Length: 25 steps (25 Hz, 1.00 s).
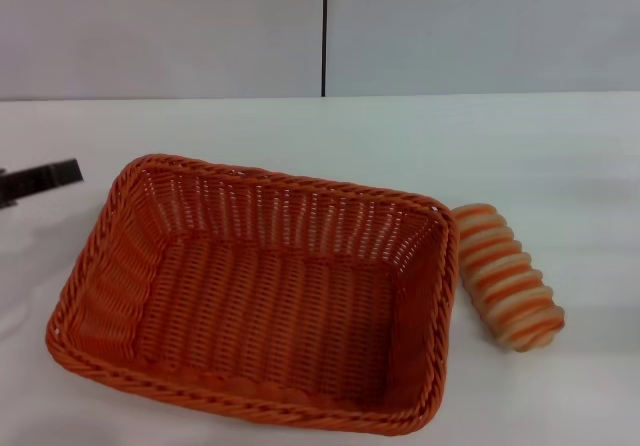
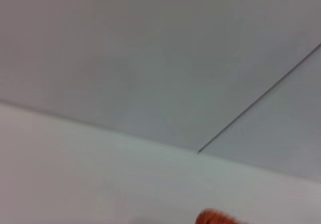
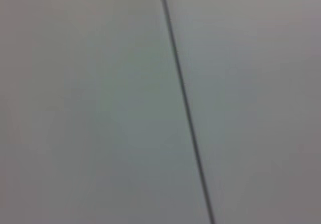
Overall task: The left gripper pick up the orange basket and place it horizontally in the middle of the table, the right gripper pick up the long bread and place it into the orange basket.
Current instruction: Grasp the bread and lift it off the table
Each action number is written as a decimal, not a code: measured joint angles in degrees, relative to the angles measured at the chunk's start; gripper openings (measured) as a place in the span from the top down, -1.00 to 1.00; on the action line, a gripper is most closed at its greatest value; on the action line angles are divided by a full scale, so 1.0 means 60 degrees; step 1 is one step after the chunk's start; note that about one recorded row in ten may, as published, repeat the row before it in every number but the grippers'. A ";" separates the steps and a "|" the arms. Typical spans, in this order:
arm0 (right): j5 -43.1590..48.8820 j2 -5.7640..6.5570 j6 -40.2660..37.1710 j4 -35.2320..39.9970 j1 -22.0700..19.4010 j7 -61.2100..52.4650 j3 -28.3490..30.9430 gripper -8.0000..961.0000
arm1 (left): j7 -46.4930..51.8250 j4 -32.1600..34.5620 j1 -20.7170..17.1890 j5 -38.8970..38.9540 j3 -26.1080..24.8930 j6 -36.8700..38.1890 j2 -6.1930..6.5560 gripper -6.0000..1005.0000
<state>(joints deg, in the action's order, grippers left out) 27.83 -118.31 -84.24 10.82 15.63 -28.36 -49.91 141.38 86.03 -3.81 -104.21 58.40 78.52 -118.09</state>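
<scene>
The orange basket (image 1: 255,296) lies empty on the white table (image 1: 560,156), near the front and slightly skewed. The long bread (image 1: 507,275) rests on the table just beyond the basket's right side, its far end against the rim. At the left edge of the head view only the black tip of my left gripper (image 1: 40,179) shows, a short way left of the basket's far left corner and not touching it. A sliver of the orange basket (image 2: 213,218) shows in the left wrist view. My right gripper is out of view.
A grey wall with a dark vertical seam (image 1: 324,31) stands behind the table. Bare tabletop stretches behind the basket and to the right of the bread.
</scene>
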 joint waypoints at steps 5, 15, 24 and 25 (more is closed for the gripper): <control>0.3007 0.0164 0.1311 0.2852 -0.0962 -0.2833 0.0100 -0.33 | -0.3705 -0.3376 0.1011 0.1961 -0.2008 0.1165 -0.0005 -0.08; 1.2050 0.0538 0.0128 0.7896 -0.0430 -1.1153 0.2779 -0.32 | -0.9225 -0.7939 0.2009 0.3054 -0.5574 0.3505 0.0037 -0.08; 1.8030 0.1561 -0.2655 0.8510 0.1959 -1.4406 0.3404 -0.31 | -1.2373 -0.9848 0.1890 0.3206 -0.6878 0.4014 0.0017 -0.08; 1.8527 0.1656 -0.3294 0.8490 0.2357 -1.4550 0.3288 -0.31 | -1.2373 -0.9848 0.1890 0.3206 -0.6878 0.4014 0.0017 -0.08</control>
<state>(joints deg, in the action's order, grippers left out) 138.99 -108.38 -104.00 61.76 29.77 -115.66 -30.18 67.14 26.94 7.53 -84.97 17.13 102.60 -117.98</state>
